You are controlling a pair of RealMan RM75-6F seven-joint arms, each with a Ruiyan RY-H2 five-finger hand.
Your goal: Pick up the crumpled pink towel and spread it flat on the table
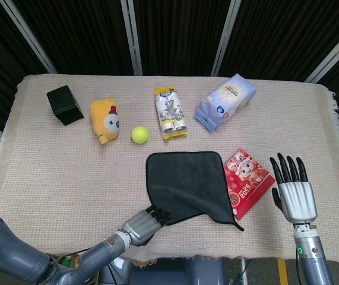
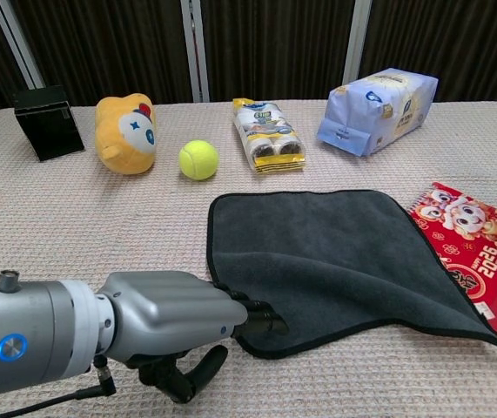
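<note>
A dark grey towel [image 1: 187, 184] lies spread flat at the table's front middle; no pink towel shows in either view. Its right edge overlaps a red printed calendar [image 1: 247, 180]. My left hand [image 1: 142, 222] reaches in from the front edge, fingers straight, with its fingertips [image 2: 261, 320] resting on the towel's [image 2: 335, 257] near-left corner. In the chest view the left hand [image 2: 170, 318] fills the lower left, its thumb hanging below and off the cloth. My right hand [image 1: 294, 193] hovers right of the red calendar, fingers spread and holding nothing.
Along the back stand a black box [image 1: 65, 104], a yellow plush toy [image 1: 105, 120], a tennis ball [image 1: 139, 135], a snack pack [image 1: 169, 113] and a pale blue bag [image 1: 225, 101]. The table's front edge [image 1: 216, 256] runs just behind both hands.
</note>
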